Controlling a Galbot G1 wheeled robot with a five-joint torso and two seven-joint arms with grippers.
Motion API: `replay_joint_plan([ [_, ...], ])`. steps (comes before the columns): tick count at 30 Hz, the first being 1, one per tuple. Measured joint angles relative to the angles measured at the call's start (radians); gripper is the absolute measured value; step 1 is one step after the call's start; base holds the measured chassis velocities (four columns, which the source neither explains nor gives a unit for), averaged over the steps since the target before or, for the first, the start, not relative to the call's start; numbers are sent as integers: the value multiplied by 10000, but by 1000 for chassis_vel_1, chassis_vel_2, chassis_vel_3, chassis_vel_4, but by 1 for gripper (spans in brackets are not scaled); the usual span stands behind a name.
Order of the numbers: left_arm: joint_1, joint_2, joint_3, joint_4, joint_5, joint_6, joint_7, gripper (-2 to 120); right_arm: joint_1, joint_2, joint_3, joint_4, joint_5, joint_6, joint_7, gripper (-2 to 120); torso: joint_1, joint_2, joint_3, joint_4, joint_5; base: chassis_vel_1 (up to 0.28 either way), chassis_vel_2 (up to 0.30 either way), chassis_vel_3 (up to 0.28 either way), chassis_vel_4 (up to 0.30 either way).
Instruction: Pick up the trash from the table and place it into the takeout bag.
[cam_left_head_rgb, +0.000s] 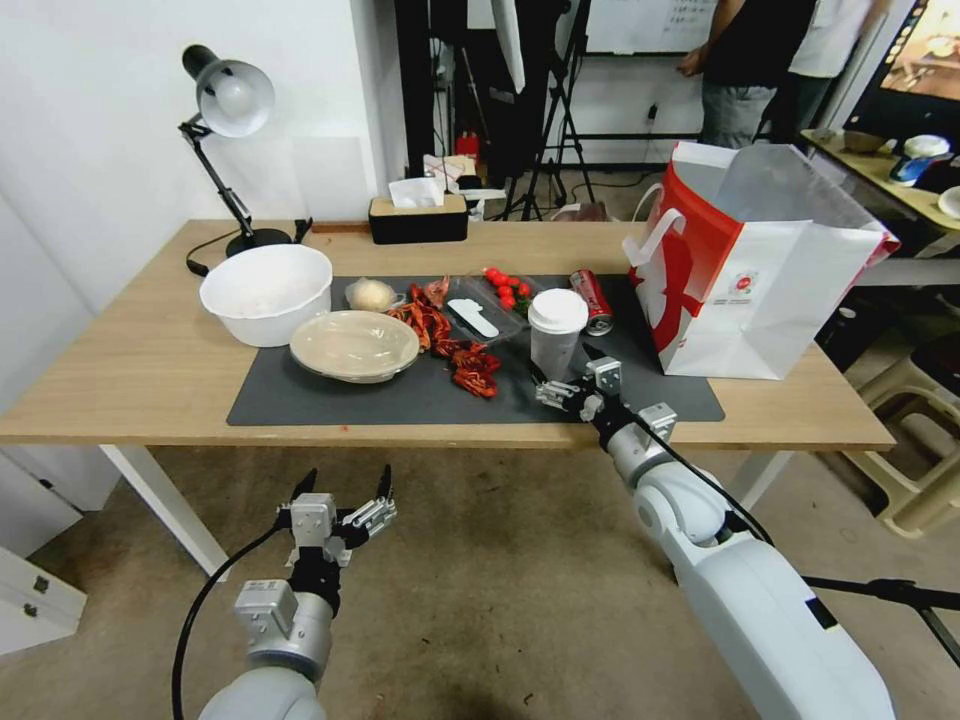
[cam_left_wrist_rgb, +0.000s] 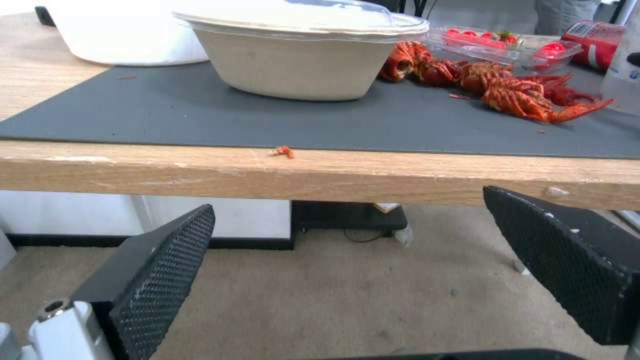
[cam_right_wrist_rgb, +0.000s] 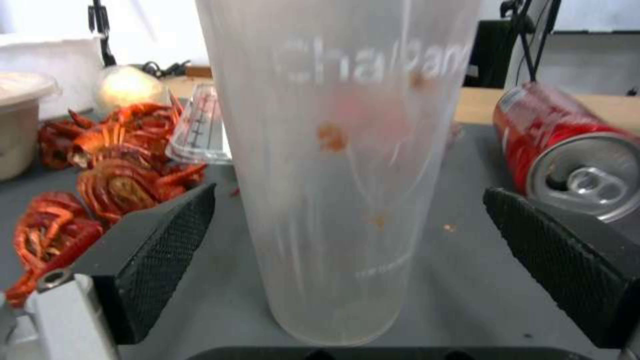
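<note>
On the table (cam_left_head_rgb: 150, 370), a clear cup with a white lid (cam_left_head_rgb: 556, 333) stands upright on the dark mat. My right gripper (cam_left_head_rgb: 562, 368) is open at its base. In the right wrist view the cup (cam_right_wrist_rgb: 340, 165) stands between the spread fingers (cam_right_wrist_rgb: 167, 250) without touching them. A red soda can (cam_left_head_rgb: 592, 300) lies on its side just behind the cup. Further left are red shell leftovers (cam_left_head_rgb: 445, 340), a beige lidded bowl (cam_left_head_rgb: 354, 345) and a small clear tub (cam_left_head_rgb: 372, 294). The takeout bag (cam_left_head_rgb: 750, 265) stands open at the right. My left gripper (cam_left_head_rgb: 347, 478) hangs open below the table's front edge (cam_left_wrist_rgb: 320, 175).
A large white bowl (cam_left_head_rgb: 265, 292) sits at the mat's left end. A clear tray of cherry tomatoes (cam_left_head_rgb: 505, 290) lies behind the leftovers. A desk lamp (cam_left_head_rgb: 228, 100) and a tissue box (cam_left_head_rgb: 418, 215) stand at the back. Stools (cam_left_head_rgb: 915, 440) are right of the table.
</note>
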Motion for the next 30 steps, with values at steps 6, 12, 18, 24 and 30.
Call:
replay_joint_plan([
  [6, -3, -4, 2, 24, -1, -35, -24, 100, 101, 82, -48, -73, 74, -348, -35, 100, 0, 0, 0, -1, 0, 0, 0, 0, 0],
  [12, 22, 1, 31, 17, 3, -44, -47, 100, 181, 126, -55, -179, 154, -436, -81, 86, 0, 1, 0, 0, 0, 0, 0, 0, 0],
  [18, 42, 23, 34, 22, 0, -48, -60, 100, 260, 74, -57, -240, 176, -363, -187, 63, 0, 2, 0, -1, 0, 0, 0, 0, 0],
  [24, 36, -4, 67, 31, 24, -49, -68, 100, 273, 16, -56, -246, 202, -337, -244, 43, 0, 2, 0, -1, 0, 0, 0, 0, 0],
  [30, 36, -4, 63, 46, 37, -49, -79, 100, 213, -30, 32, -135, 249, -319, -251, 31, 0, 1, 0, 0, 1, 0, 0, 0, 0],
])
